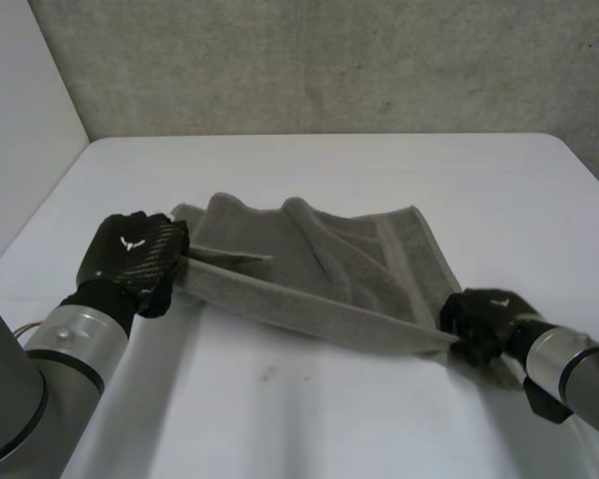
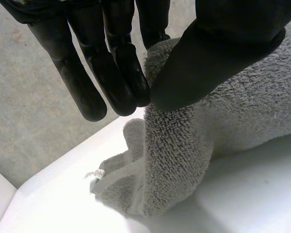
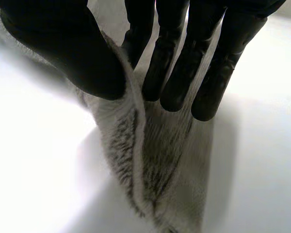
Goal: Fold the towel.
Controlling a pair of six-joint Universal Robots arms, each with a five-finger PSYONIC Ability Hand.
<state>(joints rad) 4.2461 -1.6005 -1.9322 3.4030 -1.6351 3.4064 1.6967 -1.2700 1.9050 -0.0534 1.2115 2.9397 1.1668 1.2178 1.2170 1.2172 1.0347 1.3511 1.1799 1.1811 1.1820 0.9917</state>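
A grey towel (image 1: 319, 264) lies crumpled on the white table (image 1: 339, 399), its near edge pulled taut between my two hands. My left hand (image 1: 135, 257) grips the towel's near left corner. In the left wrist view the thumb (image 2: 208, 63) pinches the towel (image 2: 223, 126) against the fingers (image 2: 121, 77), and a corner with a small white label (image 2: 98, 174) hangs below. My right hand (image 1: 484, 321) holds the near right corner. In the right wrist view the thumb (image 3: 82, 53) and fingers (image 3: 177, 73) pinch the towel's edge (image 3: 136, 160) above the table.
The table's far edge (image 1: 329, 137) meets a grey wall. A white wall (image 1: 20, 120) runs along the left side. Bare tabletop lies in front of the towel and beyond it.
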